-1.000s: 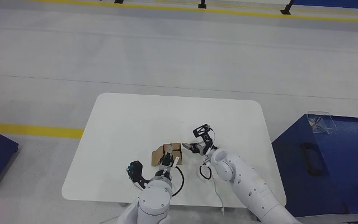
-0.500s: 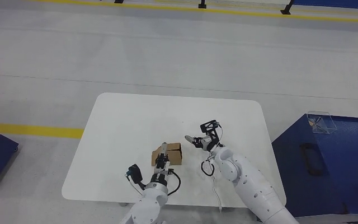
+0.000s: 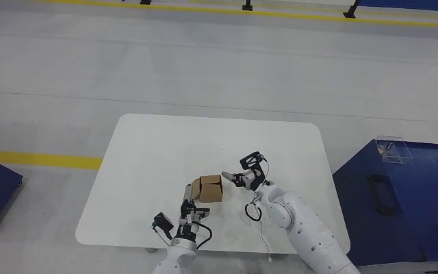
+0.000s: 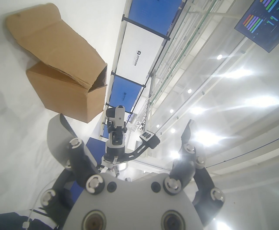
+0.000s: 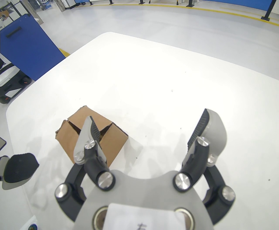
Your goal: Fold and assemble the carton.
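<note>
looks like a big factory hall tbh, pale painted floor, yellow lane lines, blue partition panels, ceiling lights, stats screen

Light: I see it bright and even, from ceiling lamps.
Glare: lamps flare white in the left wrist view.
Shadows: soft, pale, beside the carton on the table.
Edges: wrist views bow.

Overhead camera looks down; both wrist cameras closely share the carton.
</note>
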